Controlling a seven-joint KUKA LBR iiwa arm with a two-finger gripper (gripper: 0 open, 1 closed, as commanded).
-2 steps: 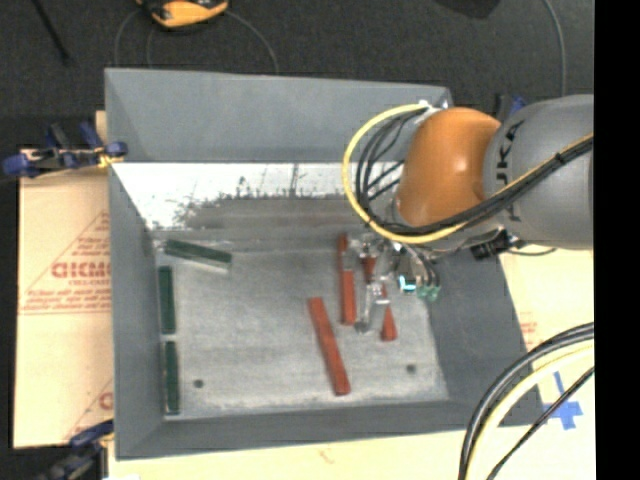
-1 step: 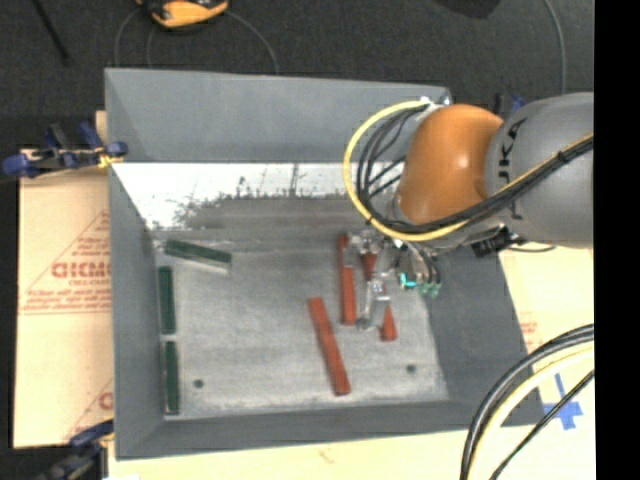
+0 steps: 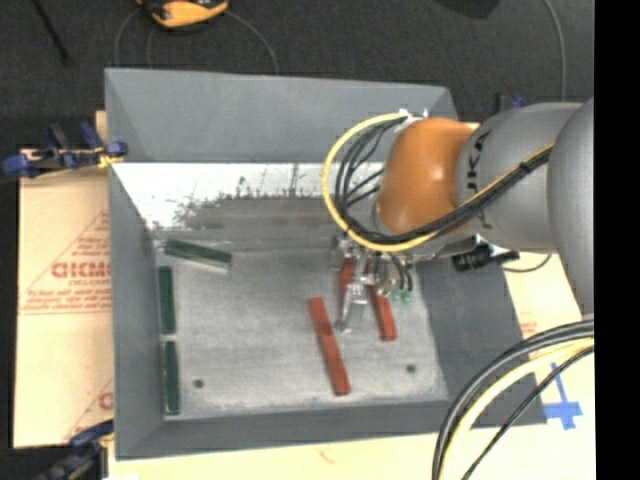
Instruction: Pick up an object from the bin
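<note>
Arm [image 3: 530, 178] extended, tool [image 3: 360, 298] downward.

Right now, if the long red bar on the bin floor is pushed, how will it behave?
The long red bar looks straight and flat-sided, so probably stiff, sliding rather than rolling. It lies flat on the bin floor, so tipping seems unlikely. Slim, so likely light.

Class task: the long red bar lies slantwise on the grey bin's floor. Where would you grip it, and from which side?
Probably at mid-length, from straight above, closing across the narrow width of the long red bar. It lies flat and slanted on the grey bin's floor, with bare floor along both long sides there; its upper end is crowded by the gripper.
</note>
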